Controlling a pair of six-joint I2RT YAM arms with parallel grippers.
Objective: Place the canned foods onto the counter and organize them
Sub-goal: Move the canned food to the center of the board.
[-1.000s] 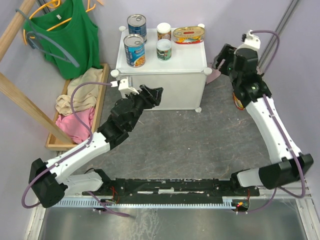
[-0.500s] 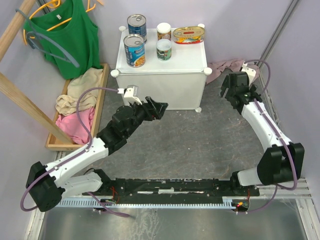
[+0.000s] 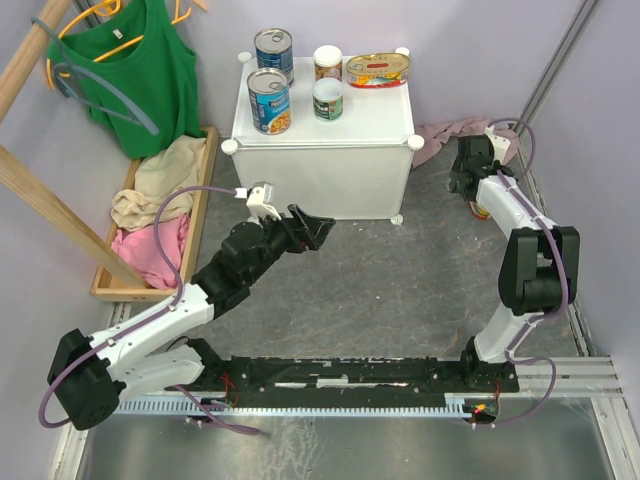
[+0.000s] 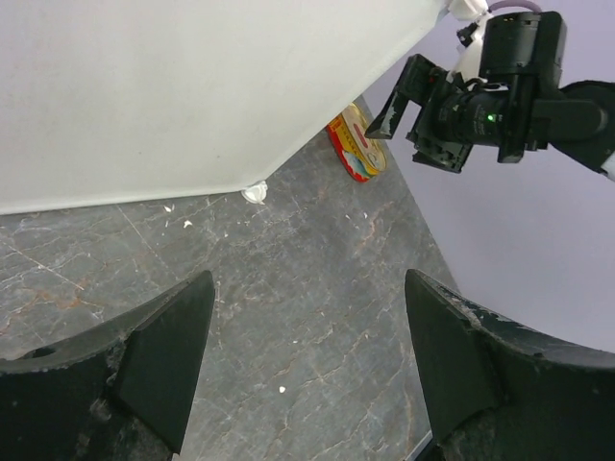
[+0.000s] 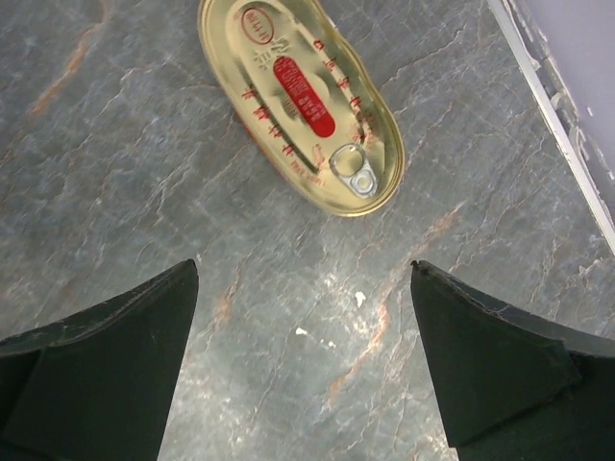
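Working from the overhead view, the grey tabletop has the white cube cabinet at 12 o'clock. Five cans already stand on its flat top: two tall blue-label cans, two small white-topped cans and one oval gold tin. The sixth, an oval gold tin with a red label, lies flat on the tabletop at 3 o'clock, just right of the cabinet, pull tab up.

I judge I'm on the last pick. My right end effector hangs above that tin with its fingers spread wide and nothing in them. In its wrist view the tin sits at 12 o'clock, ahead of the gap, not inside it. Next I'd move forward, turn the wrist so the fingers span the tin's narrow width, and go down almost to the surface, since the tin is so low. The bare front right of the cabinet top looks like the spot for it.

My left end effector is also wide open and empty, in front of the cabinet, well apart from the tin.

A green tank top hangs at 10 o'clock above a wooden tray of clothes. Nearer the pick are a pinkish cloth at 2 o'clock and the edge rail close beside the tin, so clearance is tight.
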